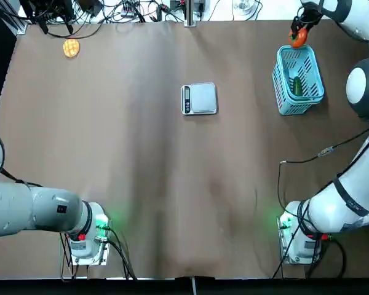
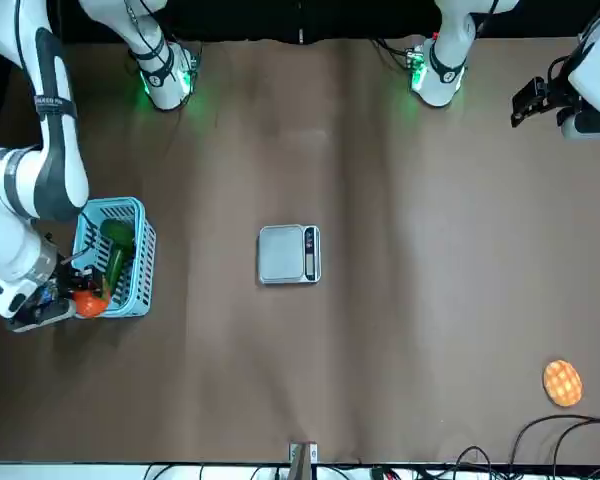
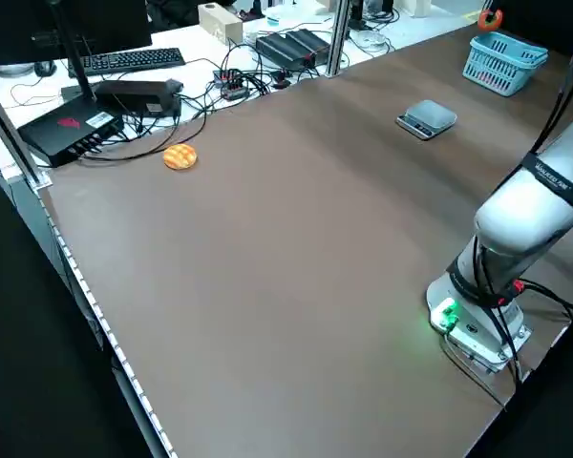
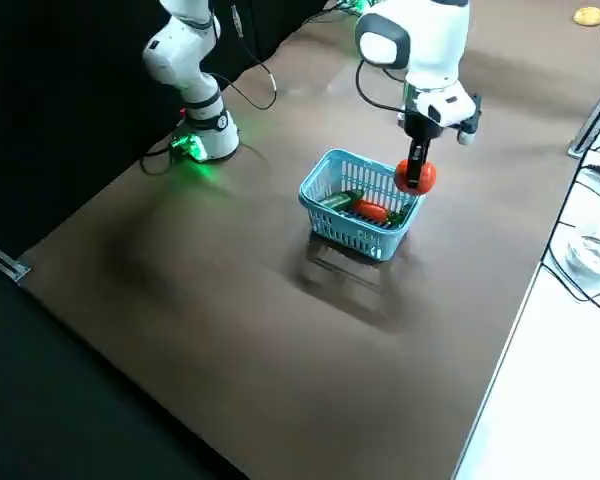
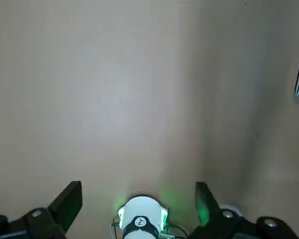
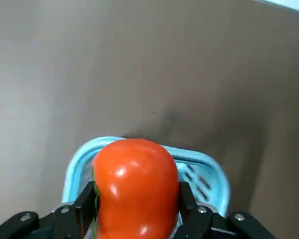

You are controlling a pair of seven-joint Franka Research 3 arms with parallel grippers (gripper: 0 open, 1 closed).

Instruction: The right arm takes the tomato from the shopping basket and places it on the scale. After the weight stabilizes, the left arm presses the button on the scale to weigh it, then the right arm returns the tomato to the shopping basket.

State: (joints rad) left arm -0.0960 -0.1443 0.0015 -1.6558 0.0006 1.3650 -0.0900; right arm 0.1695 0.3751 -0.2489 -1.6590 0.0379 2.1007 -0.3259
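Brown table (image 1: pixel 141 184), cables along far edge. Left arm (image 1: pixel 24 209) parked near own base, left gripper (image 5: pixel 138 201) spread wide, empty. Right arm (image 4: pixel 420 50) over shopping basket (image 1: pixel 298 83); right gripper (image 4: pixel 416 172) clamped on tomato (image 6: pixel 134 186), raised above far rim. Scale (image 1: pixel 200 99) mid-table, well apart, plate bare. Risks: round glossy tomato slipping in transit; rolling off plate if released off-centre.
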